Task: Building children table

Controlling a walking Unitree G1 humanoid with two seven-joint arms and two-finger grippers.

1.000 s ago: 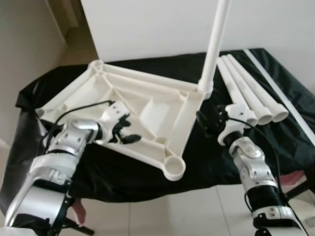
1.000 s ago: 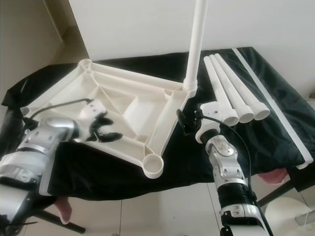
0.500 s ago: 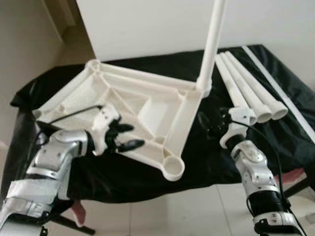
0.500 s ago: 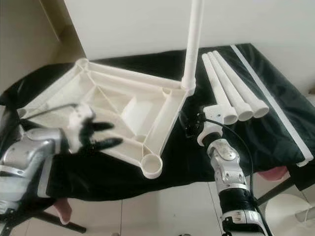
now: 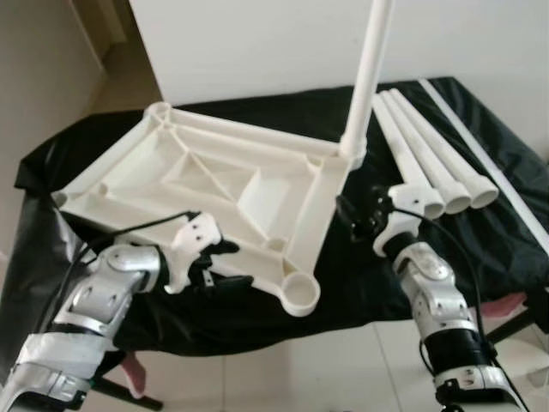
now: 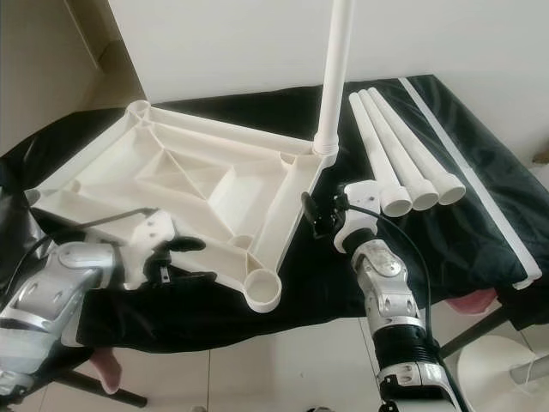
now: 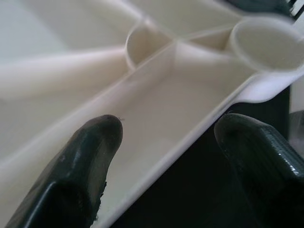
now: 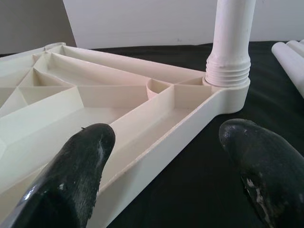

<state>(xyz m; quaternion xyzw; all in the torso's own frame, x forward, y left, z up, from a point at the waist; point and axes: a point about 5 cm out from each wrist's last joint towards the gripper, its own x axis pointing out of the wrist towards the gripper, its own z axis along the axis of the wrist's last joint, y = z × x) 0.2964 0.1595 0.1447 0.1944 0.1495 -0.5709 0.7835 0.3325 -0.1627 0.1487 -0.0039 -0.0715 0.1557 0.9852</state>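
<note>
An upturned white plastic tabletop (image 5: 232,180) lies on the black cloth. One white leg (image 5: 369,77) stands upright, screwed into its far right corner socket. Three loose legs (image 5: 433,167) lie side by side to the right. The near corner socket (image 5: 300,294) is empty. My left gripper (image 5: 225,264) is open at the tabletop's near rim; in the left wrist view its fingers (image 7: 95,142) straddle that rim (image 7: 199,128). My right gripper (image 5: 352,219) is open beside the right rim, below the standing leg (image 8: 230,42), with nothing between its fingertips (image 8: 90,147).
The black cloth (image 5: 360,275) covers a low table whose front edge drops to a pale tiled floor. A long white strip (image 5: 480,142) lies on the cloth's right side. A white board (image 5: 257,43) stands behind. A white round object (image 6: 506,378) sits on the floor at right.
My left gripper has drawn back from inside the tabletop to its near rim. My right gripper has edged slightly toward the right rim. The view has shifted a little.
</note>
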